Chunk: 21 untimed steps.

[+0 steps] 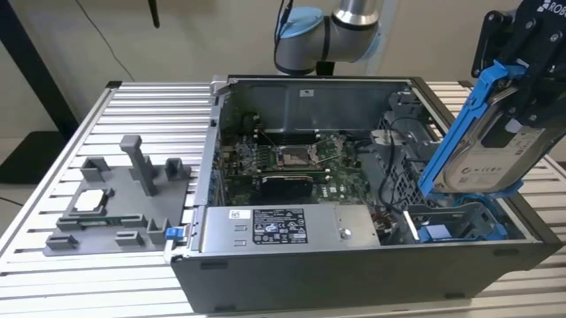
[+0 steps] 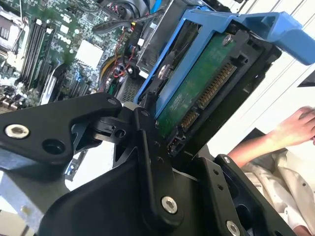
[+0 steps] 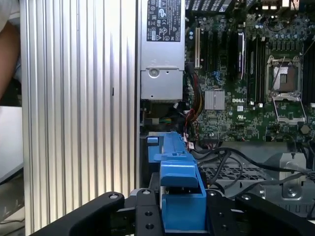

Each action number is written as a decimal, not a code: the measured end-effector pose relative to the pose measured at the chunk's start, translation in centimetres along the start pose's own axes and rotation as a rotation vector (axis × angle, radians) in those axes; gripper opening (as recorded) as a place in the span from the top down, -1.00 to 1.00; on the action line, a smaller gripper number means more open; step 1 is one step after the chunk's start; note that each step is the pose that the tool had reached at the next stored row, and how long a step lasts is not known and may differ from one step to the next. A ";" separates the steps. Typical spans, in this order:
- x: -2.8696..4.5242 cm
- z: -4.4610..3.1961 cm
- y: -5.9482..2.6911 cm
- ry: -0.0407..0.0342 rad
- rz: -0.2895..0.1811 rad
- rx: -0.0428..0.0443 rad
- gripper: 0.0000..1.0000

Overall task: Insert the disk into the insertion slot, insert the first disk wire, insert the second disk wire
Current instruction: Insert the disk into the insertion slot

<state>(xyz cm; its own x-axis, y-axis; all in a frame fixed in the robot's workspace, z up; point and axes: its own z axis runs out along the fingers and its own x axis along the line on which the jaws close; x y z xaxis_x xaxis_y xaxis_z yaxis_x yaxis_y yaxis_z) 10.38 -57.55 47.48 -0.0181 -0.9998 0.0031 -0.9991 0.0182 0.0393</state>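
Note:
My gripper [image 1: 515, 119] is shut on the disk [image 1: 489, 161], a silver-grey drive with a white label in a bright blue carrier frame [image 1: 462, 119]. The disk hangs steeply tilted above the open computer case's right end in the exterior view. Its lower edge is just over the insertion slot [image 1: 464, 215], a grey bay. Another blue-fronted carrier [image 1: 437, 232] lies in that bay. The second wrist view shows the disk's green circuit board and connector [image 2: 199, 93] between my black fingers [image 2: 147, 147]. In the first wrist view the blue frame [image 3: 178, 184] sits between my fingers above black cables [image 3: 221, 156].
The open case [image 1: 354, 265] holds a motherboard [image 1: 283, 159] and a power supply [image 1: 287, 226]. On the exterior view's left, a grey fixture [image 1: 115, 212] stands on the slatted table [image 1: 53, 265]. A person's hand [image 2: 295, 129] and arm [image 3: 7, 54] are beside the case.

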 end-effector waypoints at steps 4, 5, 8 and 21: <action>0.00 0.16 -0.01 0.0003 0.000 0.0000 1.00; 0.00 0.22 -0.01 0.0003 0.000 0.0000 1.00; 0.00 0.42 -0.03 0.0002 0.000 0.0000 1.00; 0.00 1.32 -0.31 -0.0015 0.000 0.0000 1.00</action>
<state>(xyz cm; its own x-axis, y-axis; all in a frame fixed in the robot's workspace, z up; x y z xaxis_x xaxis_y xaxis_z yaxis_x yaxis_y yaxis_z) 10.64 -57.55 46.15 -0.0181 -0.9998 0.0017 -0.9991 0.0182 0.0393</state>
